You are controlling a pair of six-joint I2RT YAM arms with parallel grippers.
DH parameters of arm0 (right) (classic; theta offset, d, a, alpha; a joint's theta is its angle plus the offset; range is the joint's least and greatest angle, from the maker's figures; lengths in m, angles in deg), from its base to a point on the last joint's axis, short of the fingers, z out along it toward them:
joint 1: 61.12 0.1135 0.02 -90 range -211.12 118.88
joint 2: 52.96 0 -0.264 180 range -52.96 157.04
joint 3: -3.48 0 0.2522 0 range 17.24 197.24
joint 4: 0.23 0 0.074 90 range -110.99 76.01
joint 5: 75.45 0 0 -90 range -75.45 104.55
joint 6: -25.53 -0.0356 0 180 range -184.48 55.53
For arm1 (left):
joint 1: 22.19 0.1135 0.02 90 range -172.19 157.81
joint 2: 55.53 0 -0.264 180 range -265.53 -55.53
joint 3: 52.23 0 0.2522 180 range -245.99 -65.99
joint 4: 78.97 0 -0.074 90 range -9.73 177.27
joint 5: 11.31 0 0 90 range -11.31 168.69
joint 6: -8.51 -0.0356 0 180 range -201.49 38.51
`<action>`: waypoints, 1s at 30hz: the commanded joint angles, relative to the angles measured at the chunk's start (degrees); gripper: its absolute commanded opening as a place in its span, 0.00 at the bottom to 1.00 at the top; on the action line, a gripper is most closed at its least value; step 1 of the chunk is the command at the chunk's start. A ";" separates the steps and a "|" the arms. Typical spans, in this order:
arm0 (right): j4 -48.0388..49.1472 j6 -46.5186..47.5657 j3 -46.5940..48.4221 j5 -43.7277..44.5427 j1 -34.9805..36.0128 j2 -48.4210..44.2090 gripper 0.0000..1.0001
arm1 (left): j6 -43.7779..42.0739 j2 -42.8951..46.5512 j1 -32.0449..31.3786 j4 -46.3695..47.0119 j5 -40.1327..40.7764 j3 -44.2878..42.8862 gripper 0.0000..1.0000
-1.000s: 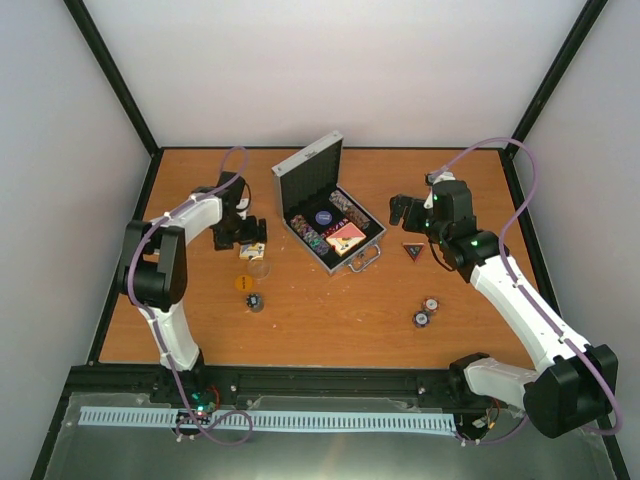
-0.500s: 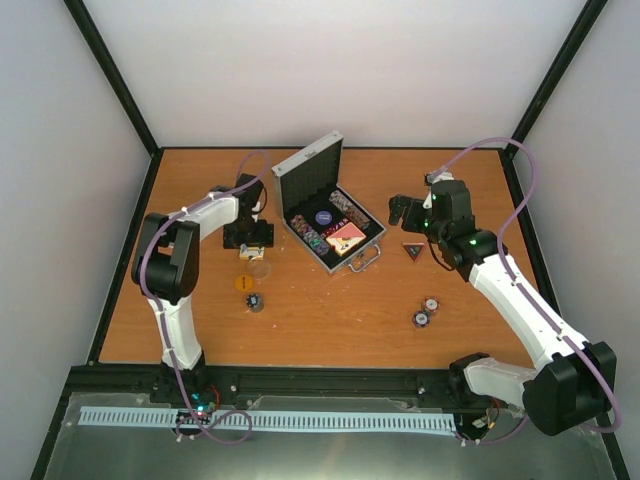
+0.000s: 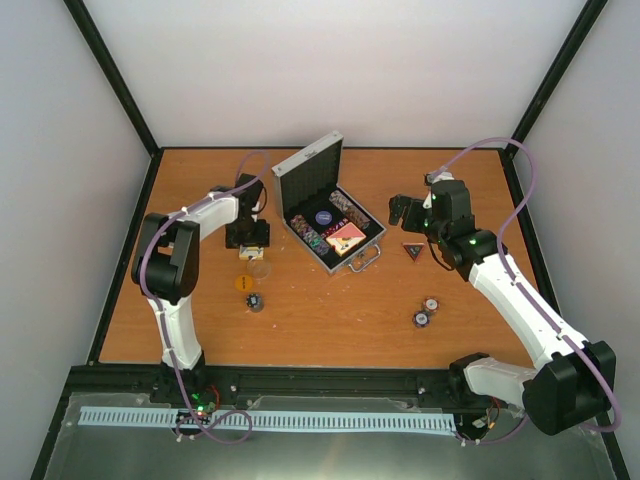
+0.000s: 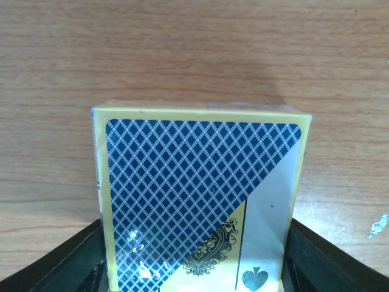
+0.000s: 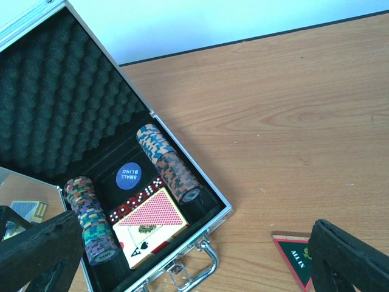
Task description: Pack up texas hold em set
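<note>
The silver case (image 3: 308, 175) stands open mid-table, its lid (image 5: 61, 91) lined with black foam. Inside lie two rows of chips (image 5: 169, 164), a red card box (image 5: 149, 222), red dice and a blue disc (image 5: 128, 176). A blue-patterned card box (image 4: 194, 201) lies on the table left of the case (image 3: 252, 252). My left gripper (image 3: 247, 240) is down over it, fingers (image 4: 328, 261) pressed to both its sides (image 4: 196, 255). My right gripper (image 3: 405, 212) hangs open right of the case (image 5: 194, 255), above a dark triangular token (image 5: 298, 258).
Near the blue box lie a pale disc (image 3: 260, 267), an orange disc (image 3: 242, 283) and a dark chip stack (image 3: 256, 301). Two small chip stacks (image 3: 423, 318) sit at front right. The token (image 3: 412, 250) lies beside the case handle (image 5: 194, 267).
My left arm lowered slightly over the blue card box, and its jaws narrowed onto the box's sides. The right arm stayed still.
</note>
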 commanded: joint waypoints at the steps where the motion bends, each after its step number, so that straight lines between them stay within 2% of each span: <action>1: -0.12 -0.34 1.64 1.51 -0.48 -0.38 1.00 | 2.33 2.19 0.15 0.99 3.90 -0.27 0.65; 3: -0.12 -0.34 1.65 1.76 -0.50 -0.59 1.00 | 3.59 4.17 0.32 1.71 5.52 -0.02 0.62; 9: -0.29 -0.17 1.78 2.09 -0.56 -1.20 1.00 | 6.56 10.58 0.93 3.07 11.17 -0.07 0.62; 14: -2.42 -0.39 4.64 1.71 -0.64 -0.94 1.00 | 3.48 18.06 0.08 5.14 7.99 3.70 0.61; 18: -5.54 -1.02 8.13 -1.32 -0.91 1.32 1.00 | 1.66 25.13 -5.48 5.14 7.24 9.44 0.60; 22: -8.86 -0.50 12.61 -6.82 -0.94 4.50 0.99 | 4.26 31.81 -10.24 3.48 6.77 14.25 0.60; 25: -12.19 0.50 16.41 -13.32 -0.93 7.30 0.97 | 4.57 35.93 -14.98 5.05 3.88 16.22 0.61; 30: -19.56 1.32 23.93 -25.36 -0.93 12.30 0.93 | 3.41 38.83 -26.50 10.84 4.43 15.66 0.61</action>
